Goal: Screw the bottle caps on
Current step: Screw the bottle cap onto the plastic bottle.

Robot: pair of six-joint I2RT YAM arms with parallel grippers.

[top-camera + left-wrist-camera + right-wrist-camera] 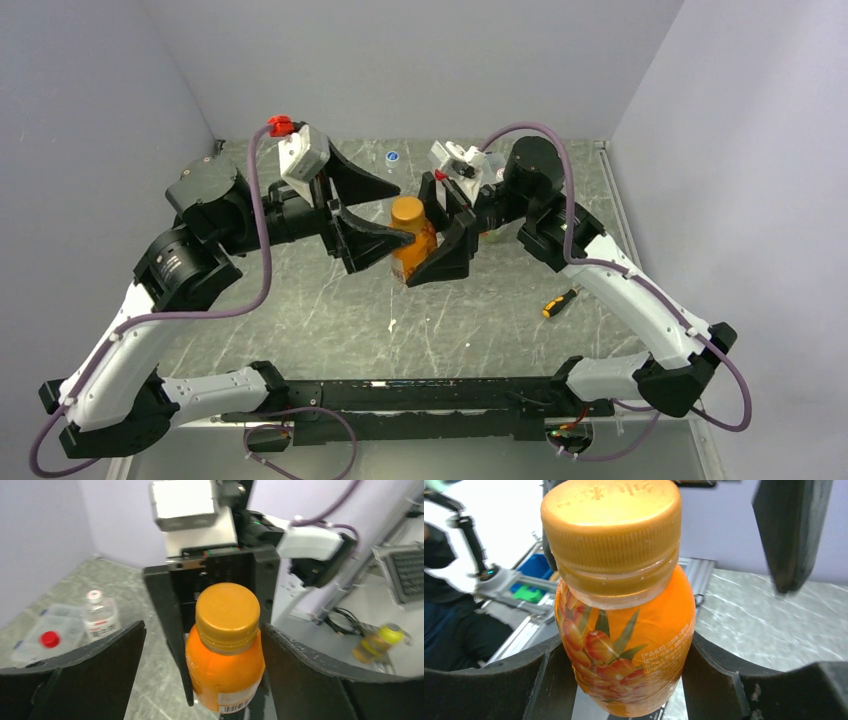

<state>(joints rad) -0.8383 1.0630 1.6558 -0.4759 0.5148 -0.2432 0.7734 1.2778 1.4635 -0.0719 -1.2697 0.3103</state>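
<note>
The squat bottle of orange liquid (415,252) is held in the air above the table with its orange cap (407,211) on its neck. My right gripper (441,236) is shut on the bottle's body (624,645), with a finger pressed against each side. My left gripper (400,212) is open, its jaws straddling the cap (227,612). There is a wide gap on one side and the other finger (310,680) is close to the bottle's shoulder. A clear bottle (100,614) with a whitish cap stands at the back right. A blue cap (392,156) lies at the back.
A flat clear compartment box (35,645) holding a red cap (50,639) lies beside the clear bottle. A bottle with yellow-green contents (377,642) lies behind my right arm. A screwdriver (559,303) lies on the table at the right.
</note>
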